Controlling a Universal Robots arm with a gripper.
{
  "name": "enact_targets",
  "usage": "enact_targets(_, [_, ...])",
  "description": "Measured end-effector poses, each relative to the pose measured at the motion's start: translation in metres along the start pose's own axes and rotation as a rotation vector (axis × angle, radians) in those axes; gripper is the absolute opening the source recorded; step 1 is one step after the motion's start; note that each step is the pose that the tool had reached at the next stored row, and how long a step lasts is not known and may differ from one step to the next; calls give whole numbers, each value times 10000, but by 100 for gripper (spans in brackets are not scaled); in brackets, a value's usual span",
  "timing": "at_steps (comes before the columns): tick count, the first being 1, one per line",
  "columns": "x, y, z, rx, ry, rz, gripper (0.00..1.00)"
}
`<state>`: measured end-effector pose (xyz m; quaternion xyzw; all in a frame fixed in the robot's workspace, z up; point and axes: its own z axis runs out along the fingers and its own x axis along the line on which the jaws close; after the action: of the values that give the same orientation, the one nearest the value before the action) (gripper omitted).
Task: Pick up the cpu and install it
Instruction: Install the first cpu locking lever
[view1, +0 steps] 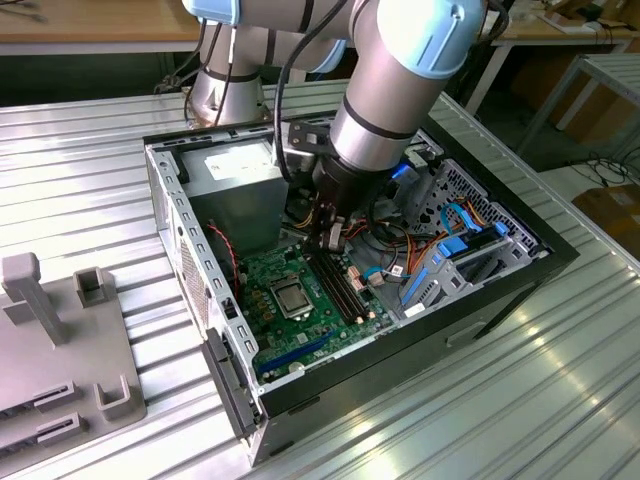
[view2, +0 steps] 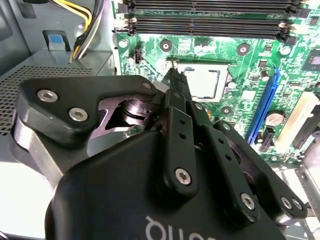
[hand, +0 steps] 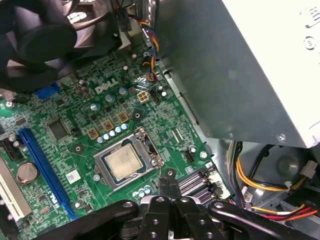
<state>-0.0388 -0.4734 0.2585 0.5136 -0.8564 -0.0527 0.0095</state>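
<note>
1. One arm reaches down into the open computer case (view1: 200, 240), which lies on a ribbed metal table (view1: 90, 190).
2. Its gripper (view1: 332, 238) hangs above the green motherboard (view1: 310, 310), over the black memory slots (view1: 340, 285).
3. Both wrist views show the fingers (hand: 169, 189) pressed together at the tips, with nothing held between them (view2: 176, 82).
4. The cpu (hand: 122, 163) lies flat inside the metal-framed socket (hand: 102, 160) on the board, its silver face up; the exterior view shows it (view1: 292, 297) to the left of the gripper and apart from it.
5. A grey power supply box (view1: 240, 195) sits at the case's far end.
6. A grey fixture (view1: 60, 340) stands on the table at the exterior view's left.
</note>
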Motion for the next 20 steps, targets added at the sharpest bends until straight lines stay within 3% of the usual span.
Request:
enact_targets(12, [103,-56,4,-12,34,-321,11])
enact_targets(20, [144,-84,77,-18,67,-580,11])
